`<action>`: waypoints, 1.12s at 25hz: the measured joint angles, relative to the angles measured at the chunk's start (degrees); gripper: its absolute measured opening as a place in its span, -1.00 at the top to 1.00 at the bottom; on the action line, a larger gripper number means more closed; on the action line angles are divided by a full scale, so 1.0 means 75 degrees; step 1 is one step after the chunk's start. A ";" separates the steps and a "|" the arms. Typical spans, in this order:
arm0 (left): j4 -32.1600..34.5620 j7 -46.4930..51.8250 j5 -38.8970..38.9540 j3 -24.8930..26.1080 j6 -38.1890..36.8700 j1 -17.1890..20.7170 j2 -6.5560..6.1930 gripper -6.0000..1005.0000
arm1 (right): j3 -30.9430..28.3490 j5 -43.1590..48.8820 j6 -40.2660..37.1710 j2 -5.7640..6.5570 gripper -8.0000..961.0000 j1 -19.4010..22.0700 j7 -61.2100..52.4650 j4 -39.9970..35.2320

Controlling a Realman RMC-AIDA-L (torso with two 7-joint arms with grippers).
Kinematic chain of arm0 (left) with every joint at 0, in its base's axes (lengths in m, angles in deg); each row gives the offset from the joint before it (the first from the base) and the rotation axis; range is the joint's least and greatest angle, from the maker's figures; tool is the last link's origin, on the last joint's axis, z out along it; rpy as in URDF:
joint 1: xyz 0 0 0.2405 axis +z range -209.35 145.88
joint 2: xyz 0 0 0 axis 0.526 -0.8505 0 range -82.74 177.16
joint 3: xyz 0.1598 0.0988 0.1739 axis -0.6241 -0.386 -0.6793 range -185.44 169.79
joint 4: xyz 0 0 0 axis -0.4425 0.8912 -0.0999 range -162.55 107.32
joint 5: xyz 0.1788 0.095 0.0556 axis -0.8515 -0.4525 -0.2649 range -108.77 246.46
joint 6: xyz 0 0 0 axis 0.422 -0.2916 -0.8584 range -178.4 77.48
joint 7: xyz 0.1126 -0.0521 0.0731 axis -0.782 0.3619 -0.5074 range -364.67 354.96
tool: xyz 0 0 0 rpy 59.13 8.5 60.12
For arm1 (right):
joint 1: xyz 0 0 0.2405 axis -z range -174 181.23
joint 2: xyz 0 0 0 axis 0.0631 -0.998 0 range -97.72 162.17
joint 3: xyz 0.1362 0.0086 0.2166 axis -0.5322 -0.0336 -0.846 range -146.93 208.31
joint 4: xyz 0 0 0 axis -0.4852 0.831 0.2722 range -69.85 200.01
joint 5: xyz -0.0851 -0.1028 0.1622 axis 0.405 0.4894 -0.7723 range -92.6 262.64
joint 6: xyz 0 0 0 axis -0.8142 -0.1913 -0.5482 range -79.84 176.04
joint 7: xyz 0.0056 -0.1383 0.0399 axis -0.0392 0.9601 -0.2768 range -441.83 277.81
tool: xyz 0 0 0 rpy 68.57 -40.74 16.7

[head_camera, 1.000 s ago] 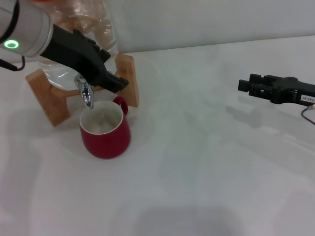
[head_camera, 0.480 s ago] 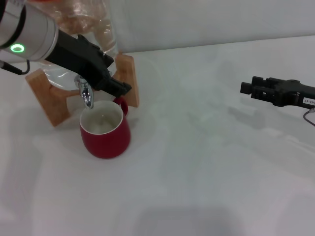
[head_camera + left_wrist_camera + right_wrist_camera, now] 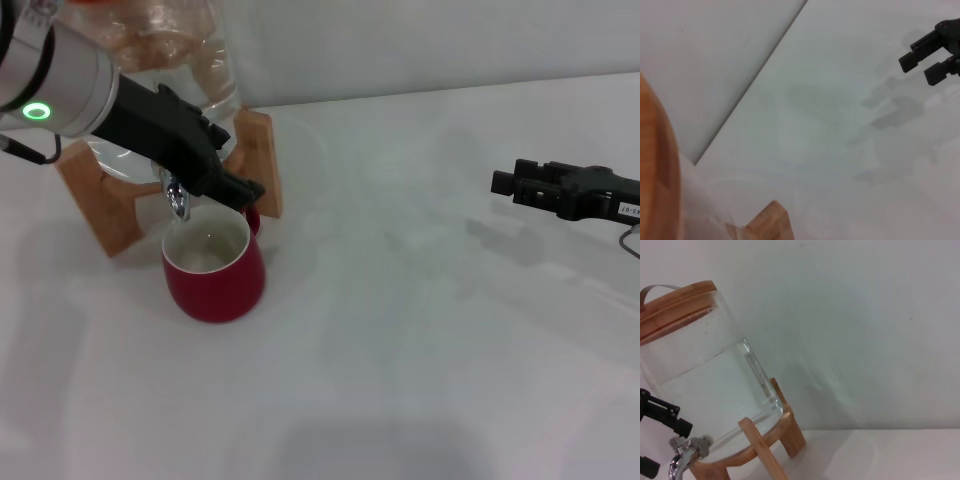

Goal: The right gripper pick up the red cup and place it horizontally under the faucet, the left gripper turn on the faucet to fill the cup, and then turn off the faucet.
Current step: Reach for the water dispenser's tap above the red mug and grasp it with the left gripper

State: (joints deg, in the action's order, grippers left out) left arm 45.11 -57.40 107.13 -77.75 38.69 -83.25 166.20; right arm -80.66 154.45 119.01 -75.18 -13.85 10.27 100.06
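White worktop (image 3: 420,330): our left end effector (image 3: 235,187) (grip unclear) sits at the faucet (image 3: 177,199) over the red cup (image 3: 212,262); late shutoff risks overflow. Right end effector (image 3: 520,182), open, idles well apart.

A white table (image 3: 840,150) meets a pale wall (image 3: 700,60). Wooden stand (image 3: 767,225) pieces show at one edge, and the right gripper (image 3: 927,57) hangs far off, fingers parted.
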 joint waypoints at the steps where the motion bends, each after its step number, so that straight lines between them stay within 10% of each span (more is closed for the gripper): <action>1: -0.0017 -0.0004 0.0000 0.0000 0.0000 0.0002 -0.0002 -0.59 | 0.0000 0.0000 0.0001 0.0000 -0.26 0.0002 -0.0001 0.0000; 28: 0.0060 -0.0037 0.0011 -0.0040 0.0339 -0.0077 -0.0010 -0.59 | 0.0000 0.0000 0.0015 0.0015 -0.26 0.0000 -0.0013 0.0000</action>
State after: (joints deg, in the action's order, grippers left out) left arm 45.56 -57.68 107.22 -78.05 41.24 -83.83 166.13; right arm -80.66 154.45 119.12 -75.06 -13.85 10.18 100.06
